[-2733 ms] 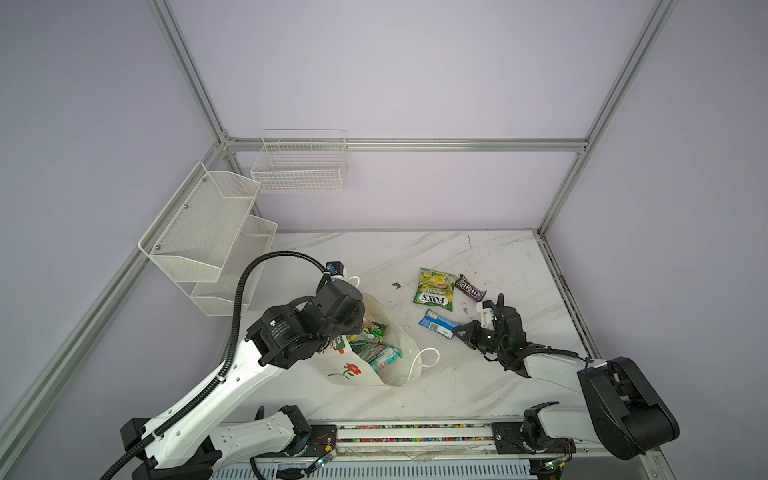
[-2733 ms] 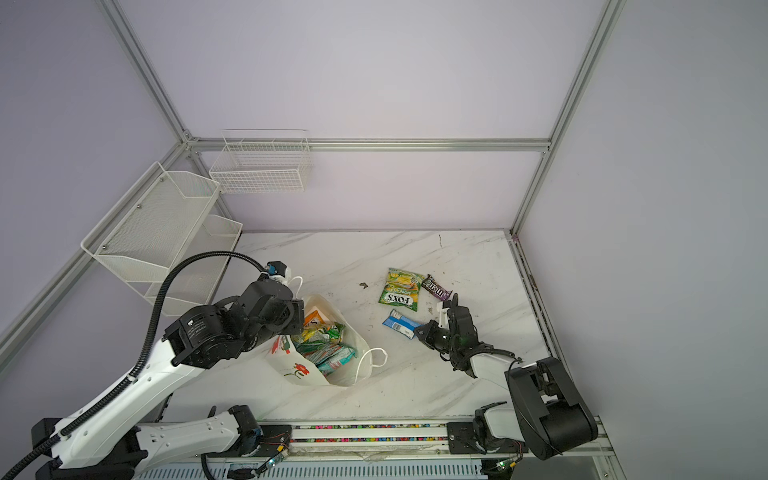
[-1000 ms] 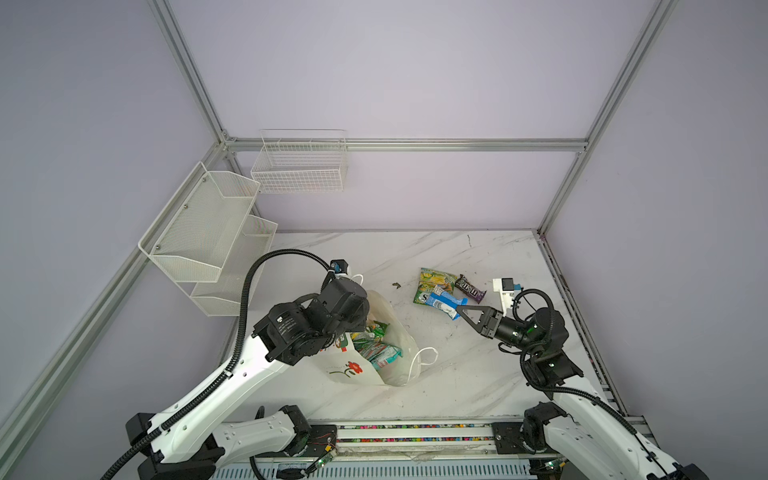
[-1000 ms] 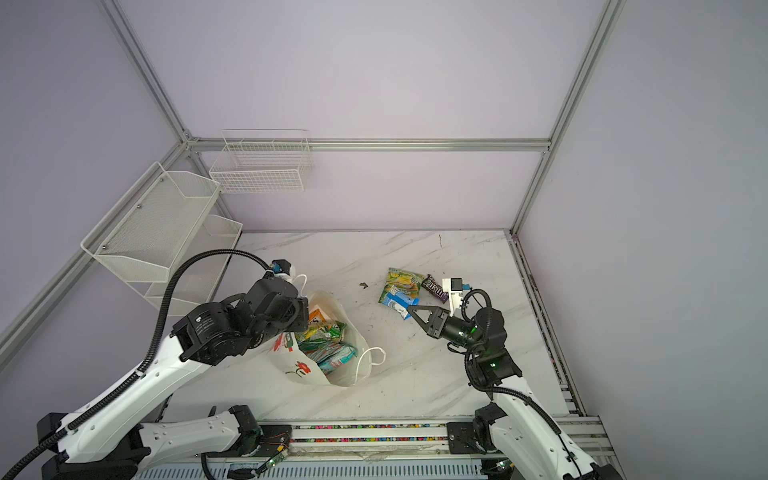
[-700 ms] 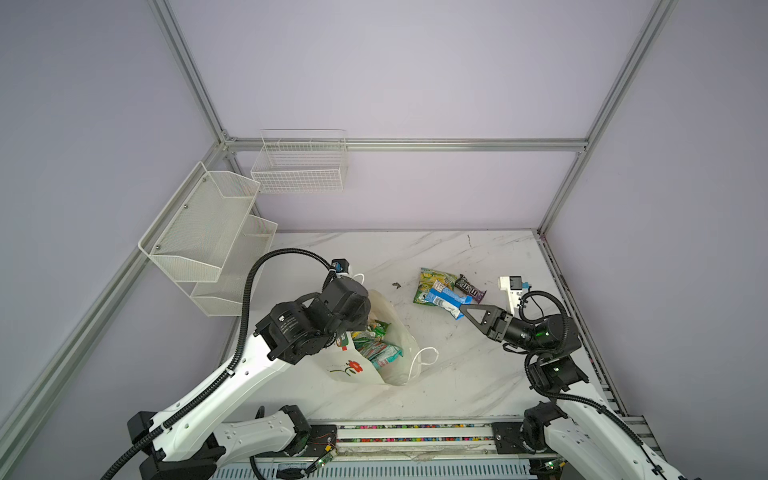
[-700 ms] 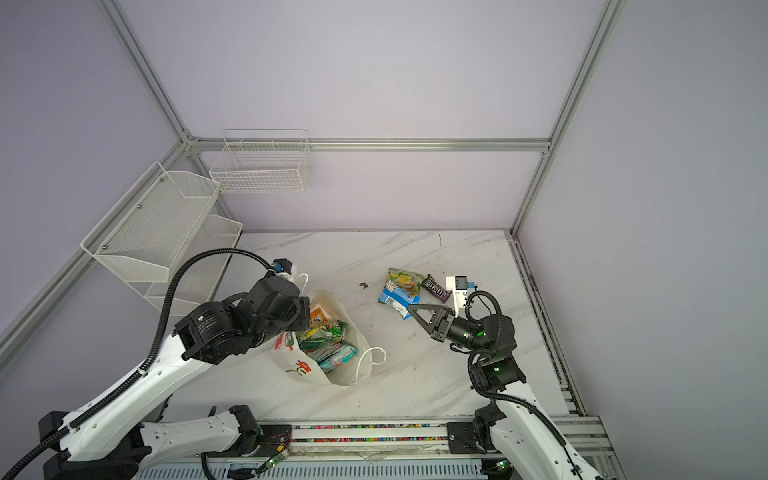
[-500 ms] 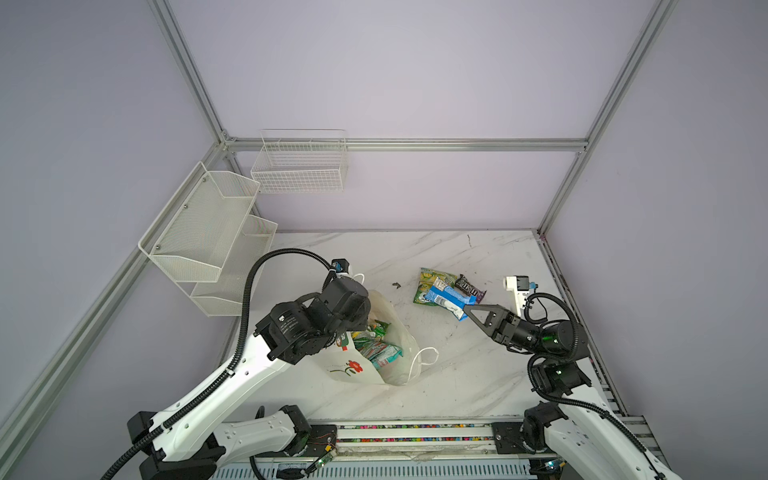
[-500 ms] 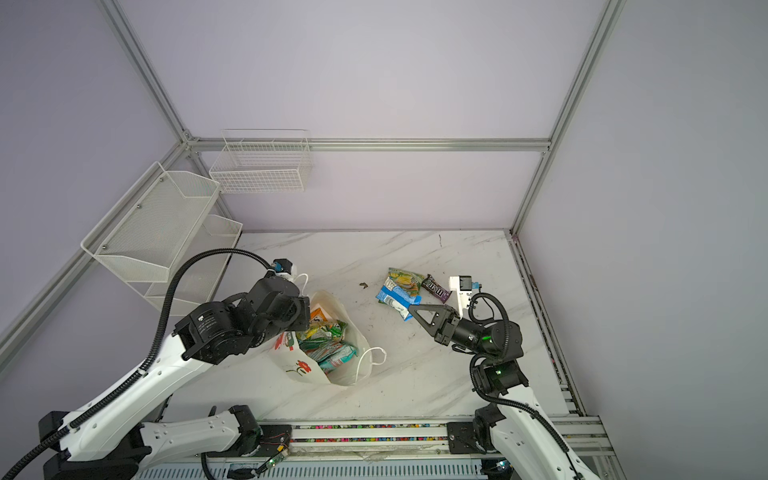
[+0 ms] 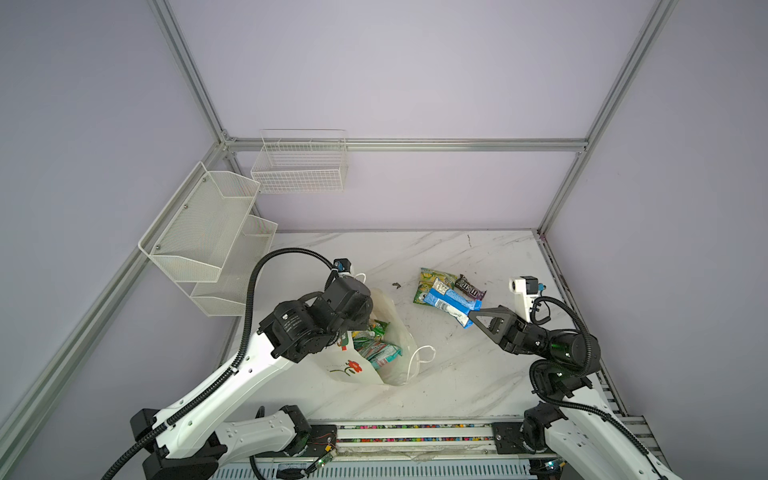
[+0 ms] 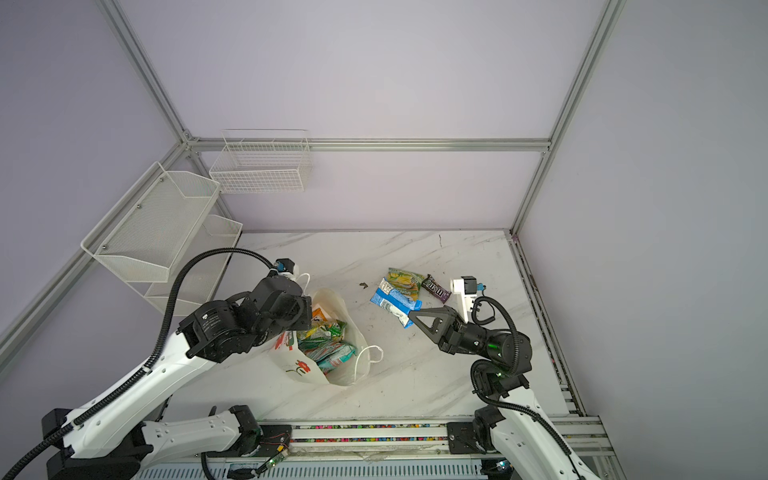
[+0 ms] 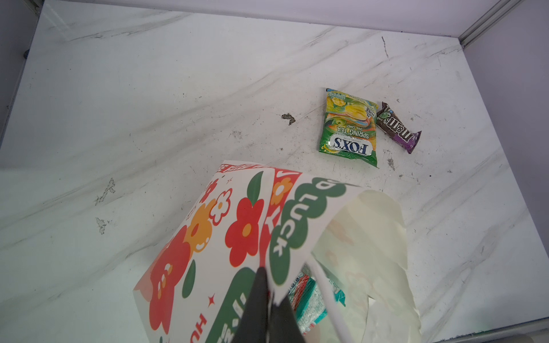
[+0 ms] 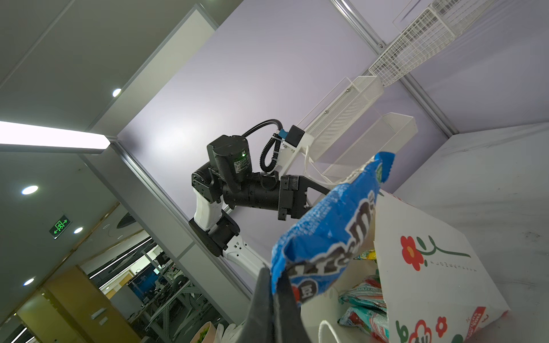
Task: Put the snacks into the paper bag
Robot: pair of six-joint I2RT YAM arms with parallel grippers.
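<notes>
**Item 1, paper bag** (image 9: pixel 345 368): white, with red flower prints and a green label. You are seeing it standing tilted on the bench (image 9: pixel 457 374), left of the middle in both top views, with its mouth gaping open. One white cord handle (image 9: pixel 420 360) is trailing onto the bench on its right side.

**Item 2, bagged packets** (image 9: pixel 376 345): green and teal ones are lying inside the bag and showing through the mouth.

**Item 3, blue wrapper** (image 9: pixel 451 301): it is hanging clear of the bench, to the right of the bag and not yet over its mouth. In both top views it is covering part of item 6.

**Item 4, your right fingers** (image 12: pixel 260 308): they are pressing fully together on one end of the blue wrapper and carrying it.

**Item 5, your left fingers** (image 11: pixel 256 306): they are pressing fully together on the bag's rim, at the green label panel.

**Item 6, green-yellow packet** (image 11: pixel 347 130): it is lying flat on the bench beyond the bag.

**Item 7, dark M&M's packet** (image 11: pixel 398 130): it is lying flat just beside item 6, with a corner touching its edge.

**Item 8, dark scrap** (image 9: pixel 395 285): it is sitting on the bench between the bag and item 6.

**Item 9, wire basket** (image 9: pixel 299 170) and **mesh shelf** (image 9: pixel 208 232): both are hanging on the walls, well apart from the bag.
</notes>
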